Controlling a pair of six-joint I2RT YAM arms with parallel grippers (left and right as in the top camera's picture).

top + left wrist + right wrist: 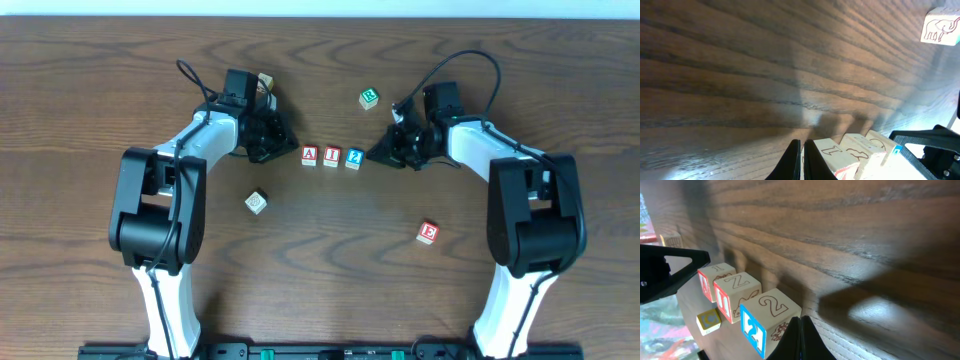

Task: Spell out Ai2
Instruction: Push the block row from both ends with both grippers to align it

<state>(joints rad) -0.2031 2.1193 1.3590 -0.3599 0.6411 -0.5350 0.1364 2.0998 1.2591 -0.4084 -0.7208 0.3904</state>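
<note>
Three blocks (331, 157) beside right end effector (371, 156)

Left arm (200, 140), right arm (475, 140) angled inward; left fingers (791, 162), right fingers (795, 339) pressed together, empty.

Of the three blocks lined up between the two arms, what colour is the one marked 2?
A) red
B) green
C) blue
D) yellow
C: the 2 block has a blue face, while the A block and I block beside it are red.

Closed jaws, three blocks (856, 149), elephant block (941, 26)
</note>
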